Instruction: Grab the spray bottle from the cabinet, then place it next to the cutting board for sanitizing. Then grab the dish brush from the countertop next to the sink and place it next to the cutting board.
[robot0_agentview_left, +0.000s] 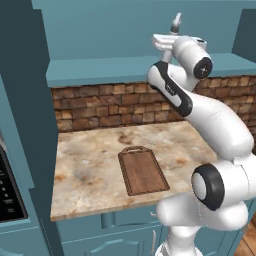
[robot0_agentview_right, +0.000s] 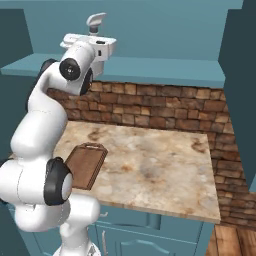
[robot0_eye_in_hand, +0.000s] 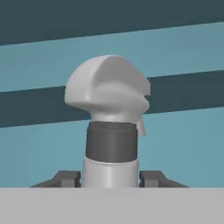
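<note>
The spray bottle (robot0_eye_in_hand: 109, 92), pale grey-white with a dark collar under its trigger nozzle, stands upright between my fingertips (robot0_eye_in_hand: 65, 178), which press its neck from both sides. My gripper (robot0_eye_in_hand: 110, 178) is shut on it. From the base, its nozzle (robot0_agentview_left: 176, 22) (robot0_agentview_right: 96, 21) pokes up above my hand, over the teal cabinet shelf (robot0_agentview_left: 100, 70) (robot0_agentview_right: 165, 70); the body is partly hidden behind the hand. The dark brown cutting board (robot0_agentview_left: 142, 171) (robot0_agentview_right: 86, 165) lies on the counter below, loop handle toward the wall. The dish brush and the sink are out of view.
A marbled counter (robot0_agentview_left: 90, 170) (robot0_agentview_right: 160, 165) runs beneath the shelf, backed by a brick wall (robot0_agentview_left: 110, 107) (robot0_agentview_right: 165, 107). A tall teal panel (robot0_agentview_left: 25, 125) bounds it on the left and another (robot0_agentview_right: 240, 75) on the right. A dark appliance (robot0_agentview_left: 7, 195) sits at the far left.
</note>
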